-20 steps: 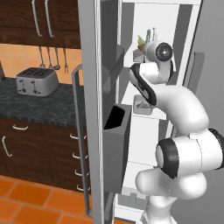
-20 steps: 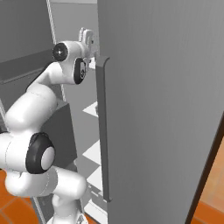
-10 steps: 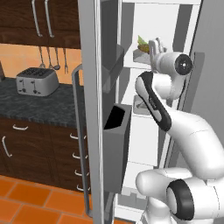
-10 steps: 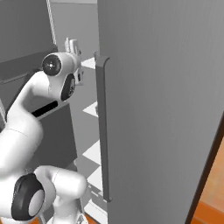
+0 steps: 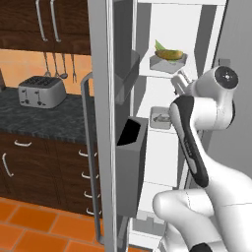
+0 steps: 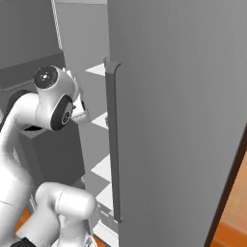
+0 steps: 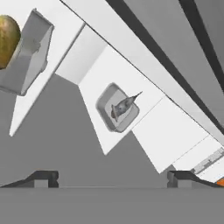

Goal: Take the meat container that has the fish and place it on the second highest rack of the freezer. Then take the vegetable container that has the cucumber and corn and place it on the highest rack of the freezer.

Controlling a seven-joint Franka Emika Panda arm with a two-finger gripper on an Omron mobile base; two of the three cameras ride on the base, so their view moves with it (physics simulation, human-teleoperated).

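1. One door of the freezer [image 5: 103, 123] is standing open, its white inside filling the middle of the left base view; a toaster [image 5: 42, 91] is sitting on the dark counter at the left.
2. Compared with a second ago, the arm [image 5: 197, 142] is pulling back out of the cabinet, its wrist now lower and further right, clear of the shelves.
3. High in the middle of that view, the vegetable container [image 5: 169, 61] is resting on the highest rack [image 5: 147, 74], with the corn [image 5: 171, 53] and the green cucumber [image 5: 160, 46] lying in it.
4. Just below, the meat container [image 5: 160, 118] is lying on the second highest rack [image 7: 94, 83], the fish [image 7: 122, 105] inside it, seen at the centre of the hand view.
5. Nothing is sitting between the tips of the gripper [image 7: 113, 178], which are spread wide apart at the bottom of the hand view.
6. Judging from this, both placements are looking done and the arm is only retreating.
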